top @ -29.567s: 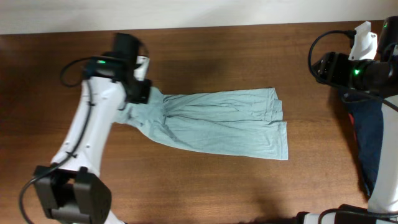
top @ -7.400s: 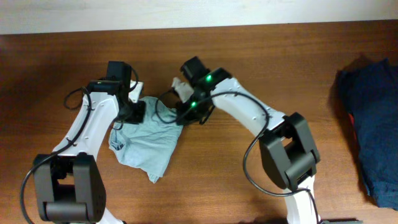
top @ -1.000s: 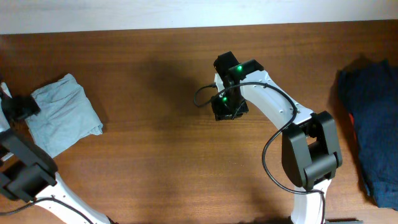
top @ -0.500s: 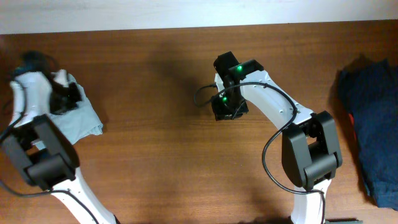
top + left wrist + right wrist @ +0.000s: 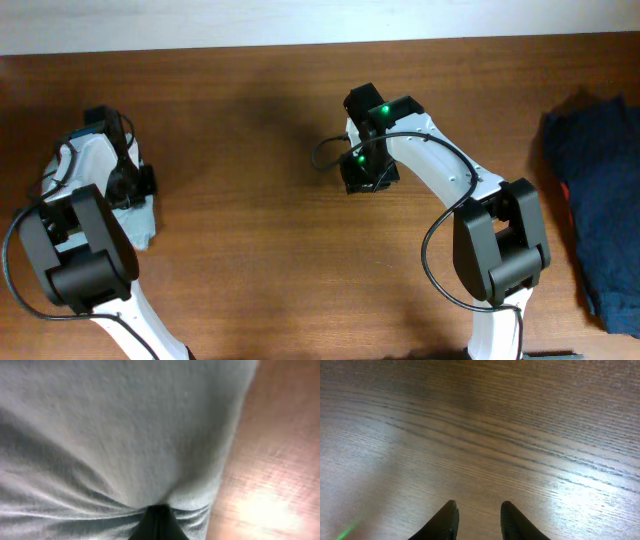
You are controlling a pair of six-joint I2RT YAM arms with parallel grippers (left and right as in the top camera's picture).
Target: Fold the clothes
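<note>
The clothes (image 5: 143,222), a pale grey-blue T-shirt folded into a small bundle, lie at the far left of the table and are mostly hidden under my left arm. In the left wrist view the fabric (image 5: 125,430) fills most of the frame. Its wrinkles gather at the dark tips of my left gripper (image 5: 159,512), which is shut and pinching the cloth. From overhead, the left gripper (image 5: 135,185) sits over the bundle's right part. My right gripper (image 5: 362,180) hovers near the table's middle. Its fingers (image 5: 479,510) stand apart with only bare wood between them.
A dark navy garment (image 5: 595,200) with a red patch lies piled at the right edge of the table. Brown wood (image 5: 250,250) stretches between the two arms. A pale wall runs along the far edge.
My left gripper has moved further left and toward the near side of the table. The right arm has come down and across to the table's middle, and its gripper has partly closed.
</note>
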